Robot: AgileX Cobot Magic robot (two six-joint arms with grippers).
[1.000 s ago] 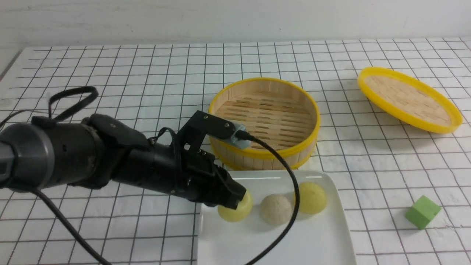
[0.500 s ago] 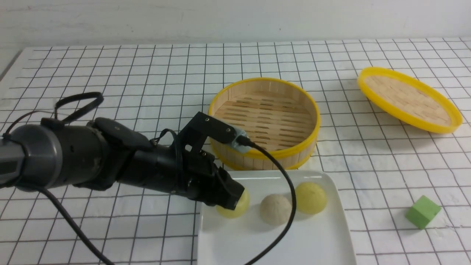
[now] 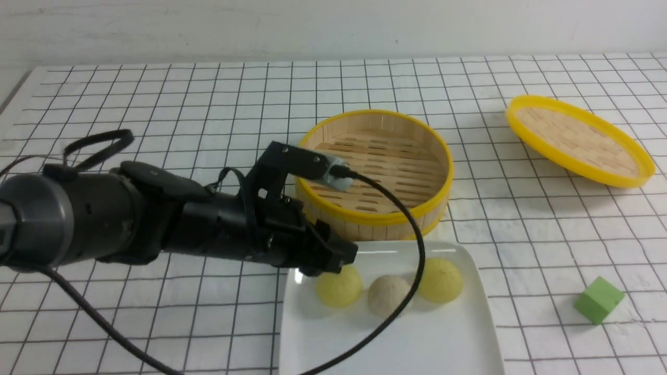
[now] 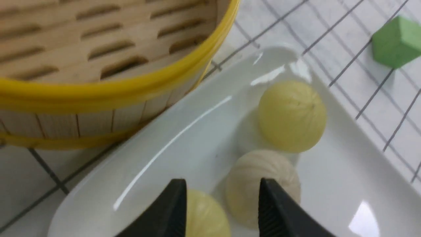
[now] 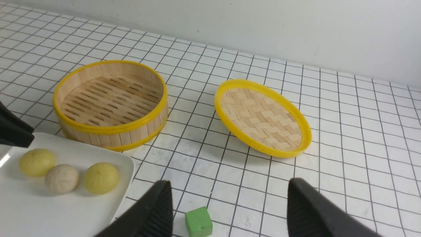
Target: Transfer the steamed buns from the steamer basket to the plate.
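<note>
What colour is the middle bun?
The middle bun is off-white beige, clearest in the right wrist view.

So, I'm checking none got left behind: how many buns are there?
3, all in a row on the plate: left yellow bun, beige bun in the middle, right yellow bun. The steamer basket is empty.

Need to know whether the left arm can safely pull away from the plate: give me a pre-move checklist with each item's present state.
1. Steamer basket empty: ok, only its slat floor shows.
2. Three buns on the plate: ok, the left yellow bun, beige bun and right yellow bun all sit on it.
3. Left gripper free of the left yellow bun: ok, jaws apart, just above it.
4. Cable clear of the buns: cannot tell, it hangs across in front of the beige bun.
5. Right gripper empty: ok, open, holding nothing.
</note>
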